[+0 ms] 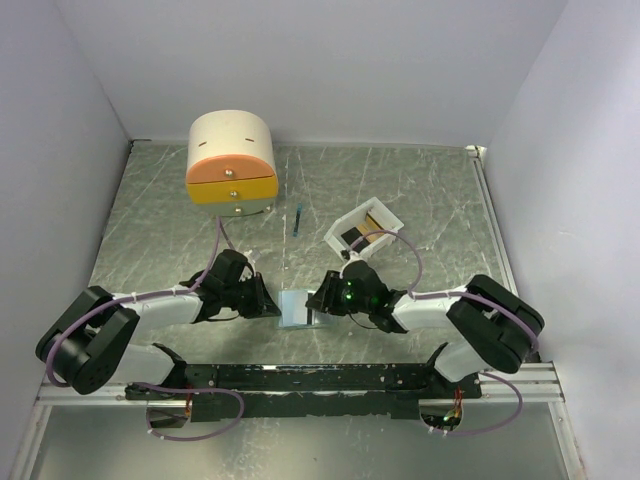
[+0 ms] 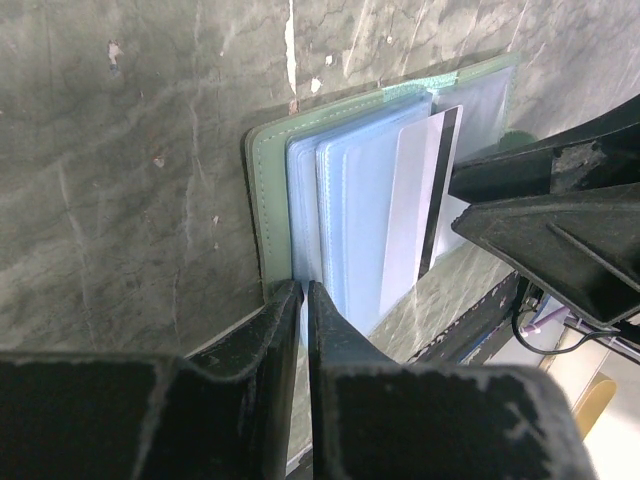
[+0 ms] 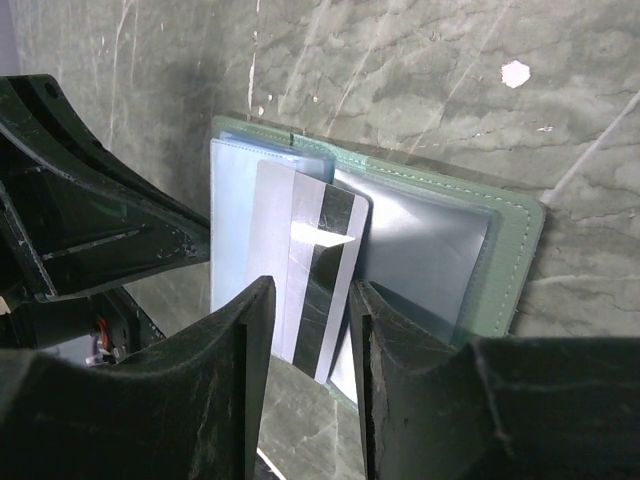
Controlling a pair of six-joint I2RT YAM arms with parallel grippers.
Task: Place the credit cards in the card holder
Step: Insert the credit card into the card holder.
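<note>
The card holder (image 1: 297,308) lies open and flat on the marbled grey-green table (image 1: 420,190), close to its near edge and about midway between its left and right edges. Its cover (image 2: 262,200) is a soft pale green with a stitched border and rounded corners. Inside it is a stack of clear, glossy plastic sleeves (image 2: 350,200).

The left gripper (image 2: 302,292) has its matte black fingers drawn almost together, pinching the left edge of the sleeves. The right gripper (image 3: 311,288) hangs over the holder from the other side with its jaws standing apart. In the gap between them shows the striped card (image 3: 310,230), thin and pale grey with a dark magnetic band along its length. It lies flat, partly tucked among the sleeves.

Further in and right of centre sits a white open tray (image 1: 351,219), turned at an angle, holding a dark card (image 1: 351,238) and a gold card (image 1: 375,222). A thin blue stick (image 1: 297,219) lies just left of it. A rounded cream-and-orange drawer box (image 1: 232,150) stands near the far edge, left of the middle.
</note>
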